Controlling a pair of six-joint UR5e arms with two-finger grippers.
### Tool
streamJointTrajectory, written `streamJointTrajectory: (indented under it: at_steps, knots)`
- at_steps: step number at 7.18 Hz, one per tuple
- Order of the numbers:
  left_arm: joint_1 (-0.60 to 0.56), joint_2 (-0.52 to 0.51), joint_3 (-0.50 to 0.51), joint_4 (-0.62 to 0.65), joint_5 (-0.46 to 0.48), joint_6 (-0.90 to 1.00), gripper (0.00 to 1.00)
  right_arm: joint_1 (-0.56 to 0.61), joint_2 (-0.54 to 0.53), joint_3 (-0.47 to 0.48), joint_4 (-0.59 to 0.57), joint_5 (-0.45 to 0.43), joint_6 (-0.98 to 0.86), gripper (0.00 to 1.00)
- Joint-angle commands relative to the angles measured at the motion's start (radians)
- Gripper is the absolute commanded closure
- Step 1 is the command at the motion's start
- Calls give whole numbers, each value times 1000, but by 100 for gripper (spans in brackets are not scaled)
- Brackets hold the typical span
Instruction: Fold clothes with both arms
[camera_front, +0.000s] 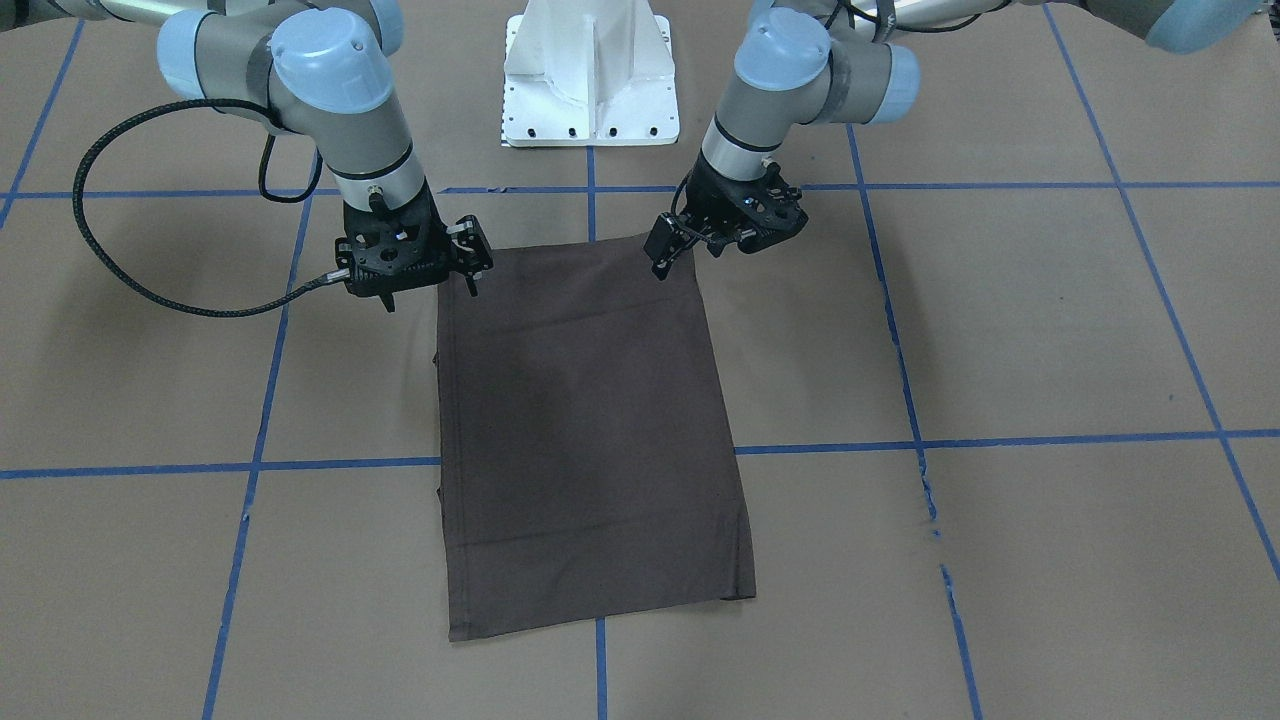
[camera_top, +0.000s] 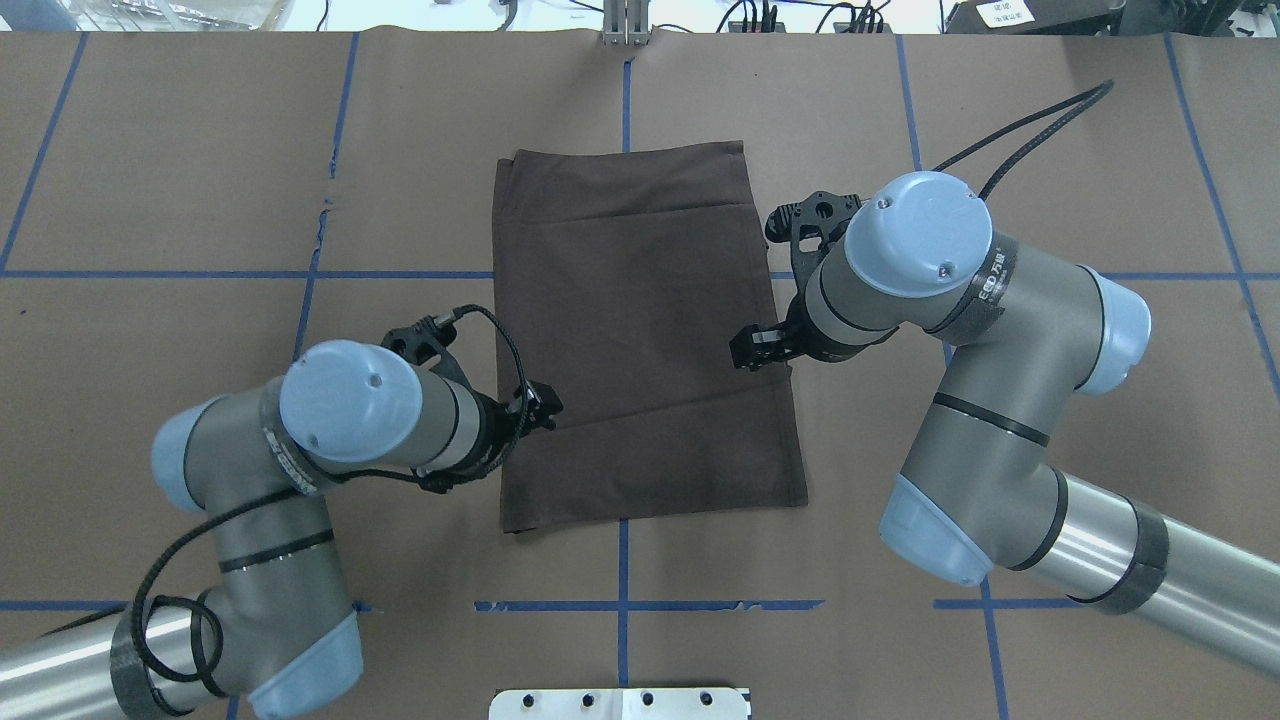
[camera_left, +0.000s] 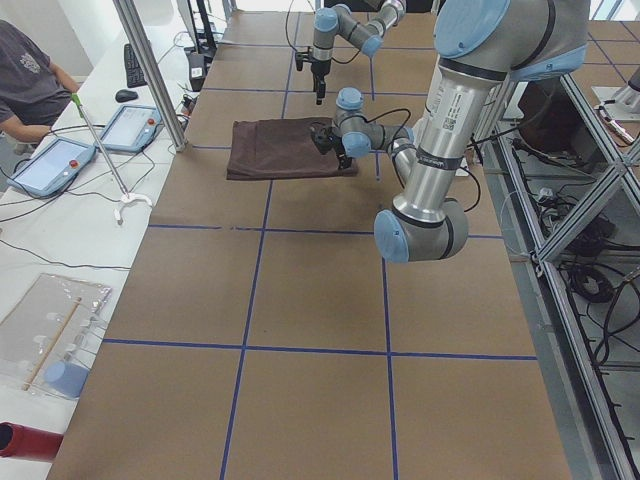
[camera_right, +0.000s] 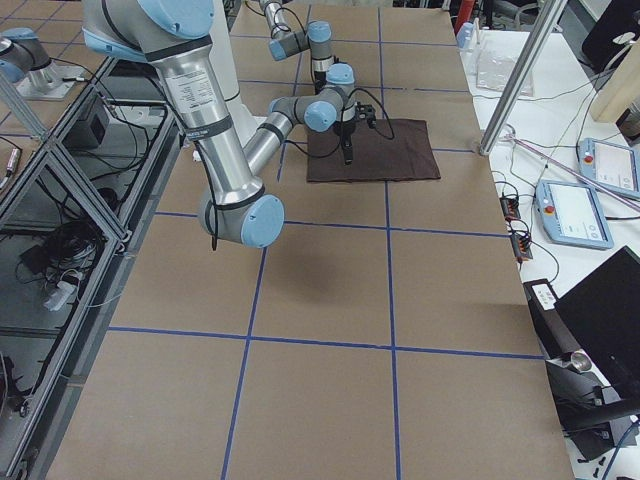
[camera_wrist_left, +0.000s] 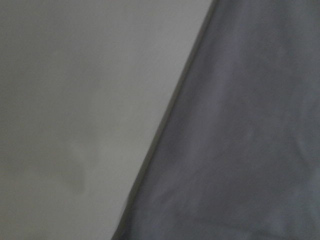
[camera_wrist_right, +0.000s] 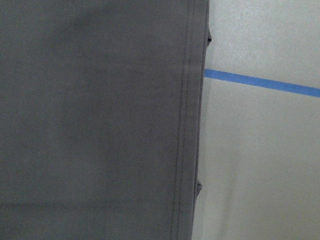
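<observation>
The dark brown T-shirt (camera_front: 590, 420) lies flat on the brown table, folded into a long rectangle (camera_top: 640, 330); collar, lettering and tags are hidden. My left gripper (camera_front: 688, 258) hovers at the shirt's corner nearest the robot, on its left edge (camera_top: 545, 408), fingers apart and empty. My right gripper (camera_front: 430, 293) hovers at the opposite near corner, over the right edge (camera_top: 755, 348), fingers apart and empty. The left wrist view shows the shirt's edge (camera_wrist_left: 240, 150) close up and blurred. The right wrist view shows its stitched hem (camera_wrist_right: 100, 125). No fingers show in either wrist view.
The white pedestal base (camera_front: 590, 80) stands behind the shirt on the robot's side. Blue tape lines (camera_front: 1000, 440) grid the paper-covered table. In the exterior left view an operator (camera_left: 25, 90) sits beside tablets (camera_left: 45, 165) past the table's far edge.
</observation>
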Motion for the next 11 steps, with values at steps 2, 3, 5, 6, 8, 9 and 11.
streamJointTrajectory:
  at_steps: [2,3,5,6,8,9,11]
  knots:
    - [112,2,0,60,71,-96,5,0,-4,0,11,4,22,0]
    - [112,4,0,63,71,-100,8,0,-4,0,11,4,22,0]
    - [109,4,-2,77,72,-101,23,0,-2,0,11,2,22,0]
    - [106,4,-5,77,72,-104,37,0,-2,0,11,2,22,0]
    - [105,2,-14,98,80,-104,61,0,-4,-3,9,2,22,0]
    - [103,1,-26,130,80,-103,62,-2,-5,-3,9,2,22,0]
    - [100,1,-31,132,80,-103,81,-2,-5,-5,8,2,22,0]
